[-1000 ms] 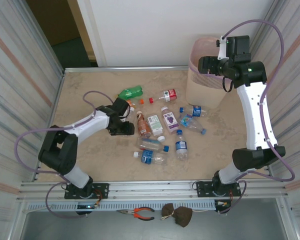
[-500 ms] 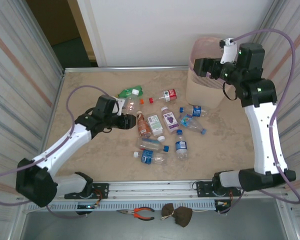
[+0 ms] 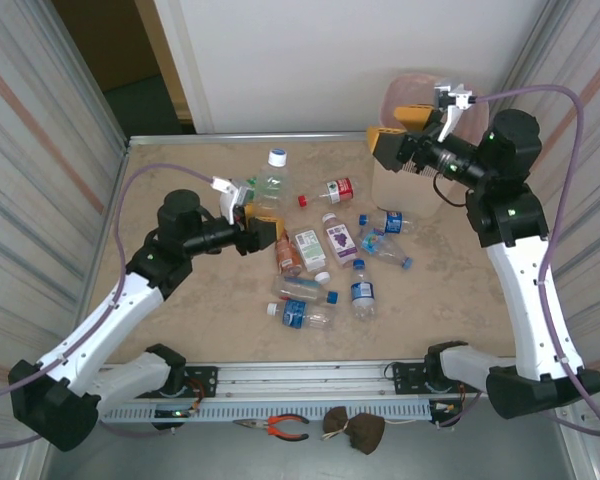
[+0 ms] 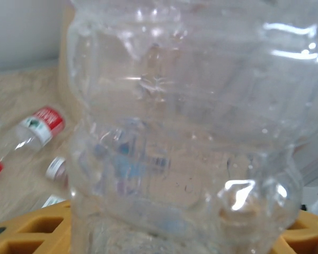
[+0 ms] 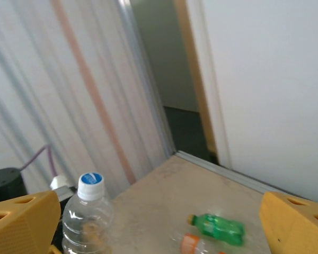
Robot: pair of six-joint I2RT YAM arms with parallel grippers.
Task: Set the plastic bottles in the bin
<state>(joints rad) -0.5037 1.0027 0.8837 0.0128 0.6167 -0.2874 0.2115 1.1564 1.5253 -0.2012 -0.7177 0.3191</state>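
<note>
my left gripper [image 3: 252, 215]: hugging clear bottle [image 3: 270, 180] mid-body
my right gripper [image 3: 398, 132]: gaping, empty
feel: light, crushy, slick I reckon

Plastic bottles [image 3: 338, 238] lie scattered on the table [image 3: 200, 320], left of the bin [image 3: 400, 195].

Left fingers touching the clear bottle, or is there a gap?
Touching. The left wrist view shows the clear bottle wedged between the yellow fingers, both pressed against its lower body. The top view has the left gripper clamped on it.
</note>
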